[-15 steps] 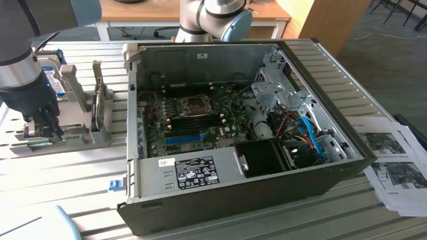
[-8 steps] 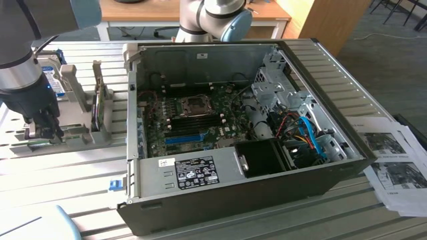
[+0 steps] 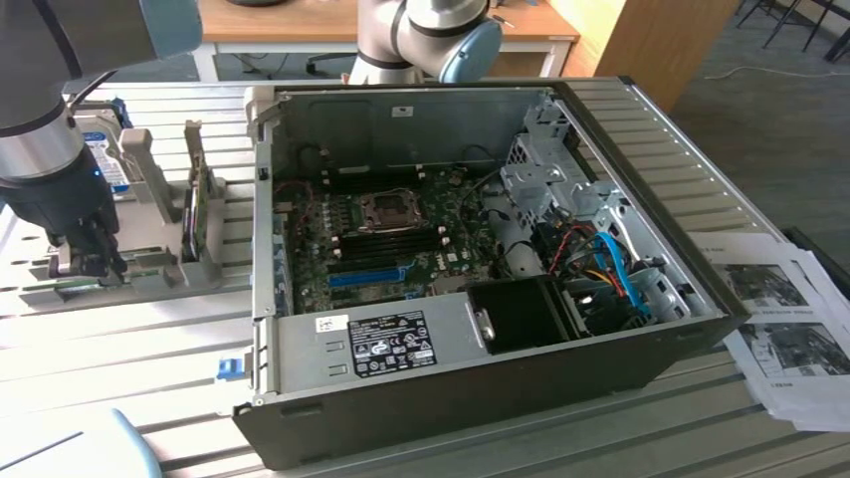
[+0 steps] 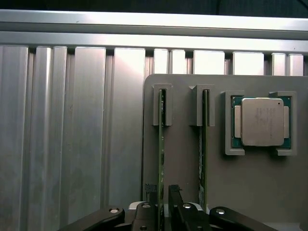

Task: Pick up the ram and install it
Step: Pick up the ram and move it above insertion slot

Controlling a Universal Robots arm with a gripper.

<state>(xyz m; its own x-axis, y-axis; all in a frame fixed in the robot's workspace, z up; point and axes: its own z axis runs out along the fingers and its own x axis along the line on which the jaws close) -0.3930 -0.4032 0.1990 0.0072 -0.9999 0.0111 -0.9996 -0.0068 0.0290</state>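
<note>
I read the pincer [image 4: 162,188] as open only a little and holding nothing: its fingertips [image 4: 150,190] stand one on each side of the ram [image 4: 161,144], close to it, and I cannot tell whether either touches. The ram stands on edge in a slot of the grey holder [image 4: 183,163], just beside a second stick [image 4: 203,144] and near a processor [image 4: 262,121]. The holder rests on the slatted metal desk [image 3: 146,349] at the exterior view's left, beside the open computer case [image 3: 465,418], with printed sheets [image 3: 797,329] at the exterior view's right and wooden furniture [image 3: 624,40] far behind.
</note>
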